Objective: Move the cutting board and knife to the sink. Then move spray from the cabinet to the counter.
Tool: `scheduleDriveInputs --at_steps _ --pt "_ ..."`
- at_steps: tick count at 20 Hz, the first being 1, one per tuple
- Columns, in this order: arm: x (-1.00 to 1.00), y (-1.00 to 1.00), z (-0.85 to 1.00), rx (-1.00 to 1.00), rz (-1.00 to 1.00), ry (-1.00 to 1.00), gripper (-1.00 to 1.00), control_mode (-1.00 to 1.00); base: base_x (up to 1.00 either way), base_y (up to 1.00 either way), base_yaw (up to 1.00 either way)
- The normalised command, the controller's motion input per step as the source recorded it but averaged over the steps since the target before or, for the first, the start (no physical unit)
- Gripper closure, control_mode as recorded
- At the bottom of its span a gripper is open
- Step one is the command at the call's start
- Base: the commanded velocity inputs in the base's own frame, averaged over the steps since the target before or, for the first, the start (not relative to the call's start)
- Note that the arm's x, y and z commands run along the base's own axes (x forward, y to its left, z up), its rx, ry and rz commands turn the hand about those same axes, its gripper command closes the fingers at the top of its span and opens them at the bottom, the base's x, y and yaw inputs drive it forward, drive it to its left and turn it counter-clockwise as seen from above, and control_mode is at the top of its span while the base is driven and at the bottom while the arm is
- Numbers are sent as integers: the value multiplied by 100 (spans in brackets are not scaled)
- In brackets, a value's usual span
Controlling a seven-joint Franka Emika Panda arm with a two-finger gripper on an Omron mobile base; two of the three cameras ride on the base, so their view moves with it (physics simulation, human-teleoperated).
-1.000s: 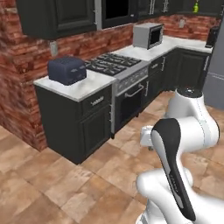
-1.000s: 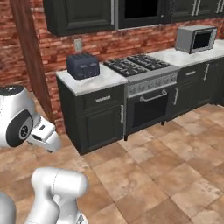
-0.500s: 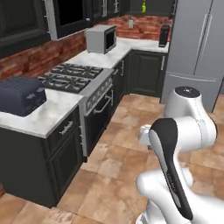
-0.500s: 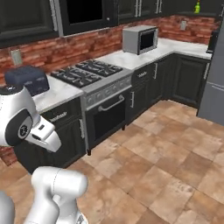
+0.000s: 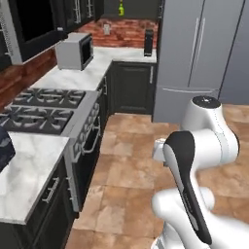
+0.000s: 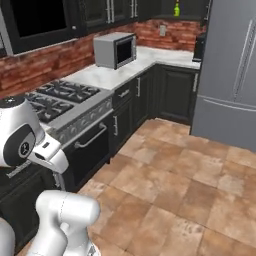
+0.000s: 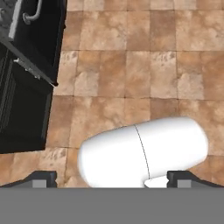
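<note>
The fridge (image 5: 204, 53) stands tall and grey at the right, and the white marble table (image 5: 92, 68) runs along the brick wall to meet it in the corner. On the table sit the stove (image 5: 34, 104) and the microwave (image 5: 74, 50). High in the far corner the dark cabinet (image 6: 187, 7) holds the spray (image 5: 120, 8), a small green bottle on its shelf, well apart from the arm. Board, knife and sink are nowhere to be made out.

The step in hand looks like the second one: fetching the spray. The arm is folded low over the tiled floor (image 7: 131, 65), and the pincer (image 7: 112, 177) has its tips spread wide apart with nothing between them. The next move calls for driving closer to the corner, then lifting the arm up to shelf height.

Against the earlier frames the whole scene has swung: the base has turned and driven along the table, so the fridge and corner now face it.
</note>
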Motion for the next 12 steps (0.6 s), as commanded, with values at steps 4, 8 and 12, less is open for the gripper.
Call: scheduleDriveInputs --at_steps 4,8,12 --pt "0 0 0 0 0 0 -100 100 100 -3 -47" --pt "0 0 0 0 0 0 -100 100 100 -5 -44" --pt "0 0 0 0 0 0 -100 100 100 0 -9"
